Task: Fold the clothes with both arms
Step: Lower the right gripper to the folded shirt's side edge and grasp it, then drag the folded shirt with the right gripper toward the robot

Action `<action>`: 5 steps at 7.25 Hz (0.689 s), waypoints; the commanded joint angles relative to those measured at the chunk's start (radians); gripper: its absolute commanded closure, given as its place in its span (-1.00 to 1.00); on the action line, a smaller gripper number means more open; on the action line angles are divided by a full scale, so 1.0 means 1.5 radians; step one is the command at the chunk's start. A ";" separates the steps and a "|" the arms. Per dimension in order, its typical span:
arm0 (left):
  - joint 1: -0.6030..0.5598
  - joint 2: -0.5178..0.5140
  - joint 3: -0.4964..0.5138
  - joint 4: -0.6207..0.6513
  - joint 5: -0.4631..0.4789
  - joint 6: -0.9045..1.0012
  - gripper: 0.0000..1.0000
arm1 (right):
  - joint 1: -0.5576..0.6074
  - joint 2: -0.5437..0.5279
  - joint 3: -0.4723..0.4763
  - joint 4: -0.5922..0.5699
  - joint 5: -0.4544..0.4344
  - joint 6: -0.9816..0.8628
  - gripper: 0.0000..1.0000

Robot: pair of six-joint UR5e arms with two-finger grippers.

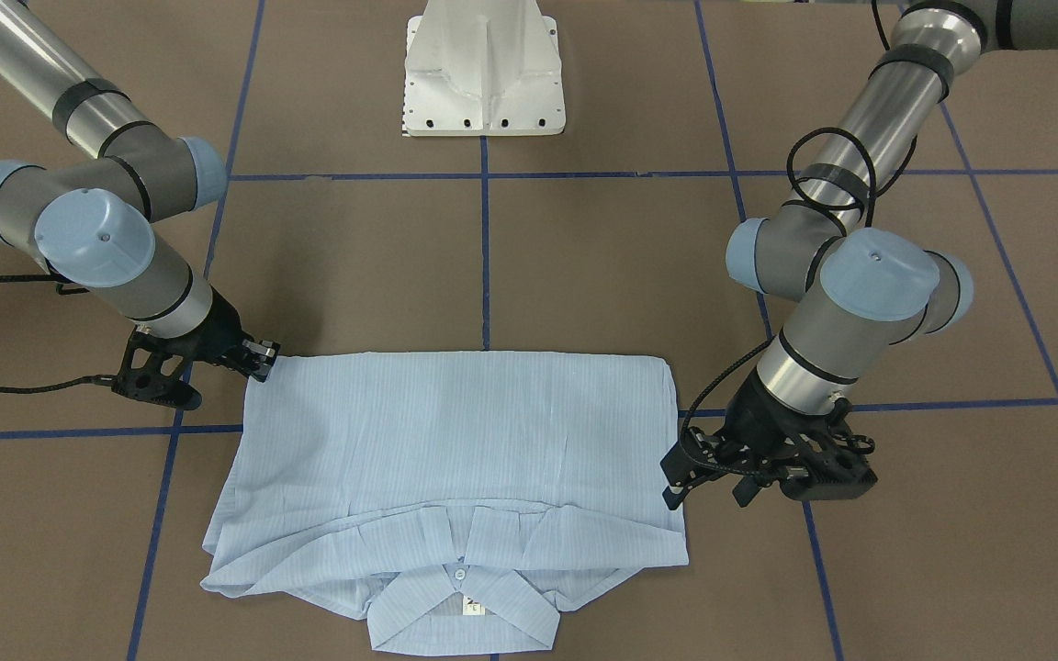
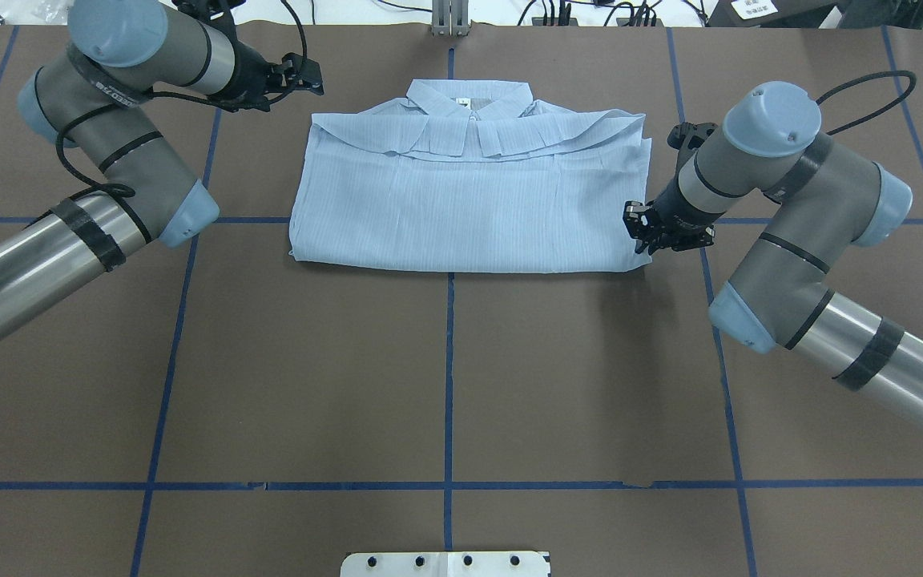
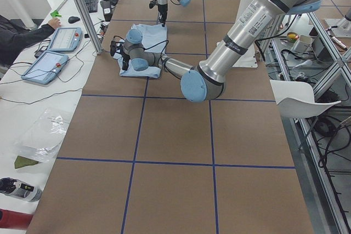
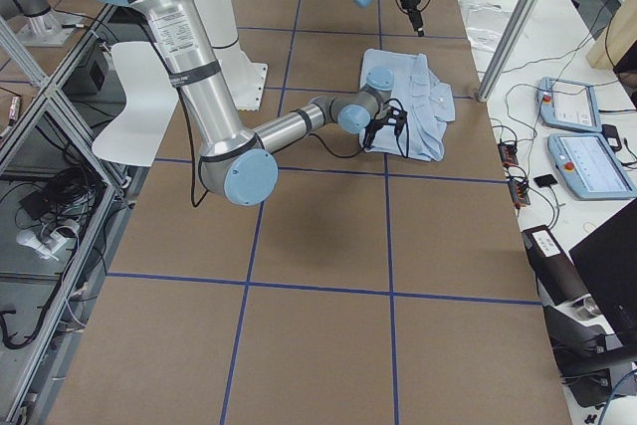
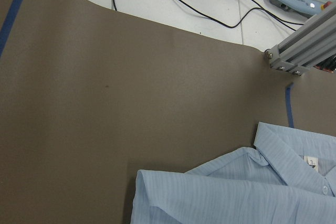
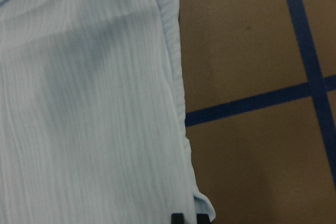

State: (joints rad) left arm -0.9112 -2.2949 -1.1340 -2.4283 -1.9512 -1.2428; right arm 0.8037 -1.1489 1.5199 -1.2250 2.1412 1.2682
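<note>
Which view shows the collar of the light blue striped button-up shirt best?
Exterior front-facing: the collar of the light blue striped shirt lies nearest, whole, button and label visible. Overhead exterior shows it whole but smaller; left wrist catches part at the frame edge; right wrist shows only the shirt's side edge; side views show it tiny.

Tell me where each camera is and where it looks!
Front-facing: across the table, facing the robot, looking down on the shirt; left arm, right arm, base.
Overhead: behind the robot, looking forward and down; both arms.
Exterior left: table's left end; left arm nearest.
Exterior right: table's right end; right arm nearest.
Left wrist: sees collar, table; no robot parts.
Right wrist: close over shirt's edge; fingers peek in.
Shared: all show the shirt.
</note>
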 commanded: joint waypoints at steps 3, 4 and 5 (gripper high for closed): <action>-0.002 0.000 -0.009 0.001 0.000 -0.001 -0.93 | -0.004 -0.084 0.109 0.003 -0.003 -0.003 1.00; -0.002 0.004 -0.013 0.001 0.000 -0.001 -0.93 | -0.017 -0.112 0.142 0.004 -0.007 -0.003 1.00; -0.002 0.004 -0.013 0.002 0.000 -0.001 -0.93 | -0.025 -0.144 0.184 0.003 -0.007 -0.002 1.00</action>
State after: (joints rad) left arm -0.9141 -2.2907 -1.1508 -2.4264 -1.9512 -1.2440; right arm 0.7819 -1.3073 1.7228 -1.2206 2.1333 1.2646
